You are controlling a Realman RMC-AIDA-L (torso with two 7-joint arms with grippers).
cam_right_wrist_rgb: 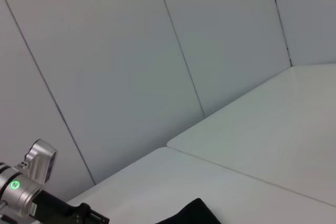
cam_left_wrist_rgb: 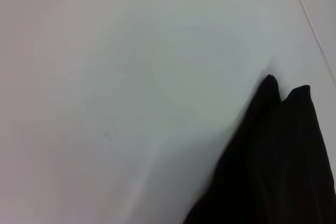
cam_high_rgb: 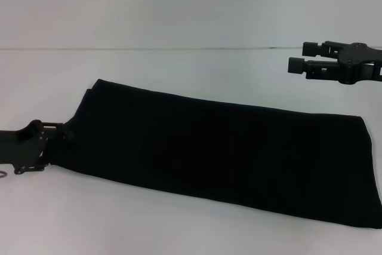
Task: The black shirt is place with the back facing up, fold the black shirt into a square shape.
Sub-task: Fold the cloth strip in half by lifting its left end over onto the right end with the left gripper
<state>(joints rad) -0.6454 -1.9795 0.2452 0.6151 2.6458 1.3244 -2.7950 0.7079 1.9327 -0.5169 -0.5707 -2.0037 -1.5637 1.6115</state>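
White and smooth, the surface (cam_high_rgb: 179, 219) carries your soft plain black fabric shirt (cam_high_rgb: 221, 153), folded into a long slanted band whose right end the head view cuts off. Your left hand (cam_high_rgb: 67, 132) sits at the band's left end, its fingers lost against the dark cloth, so you cannot tell its grip. Your right hand (cam_high_rgb: 295, 56) hangs above the far right, fingers wide open, holding nothing.

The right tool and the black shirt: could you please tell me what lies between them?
Nothing: in the head view only bare white table separates the right tool, held up at the far right, from the black shirt.
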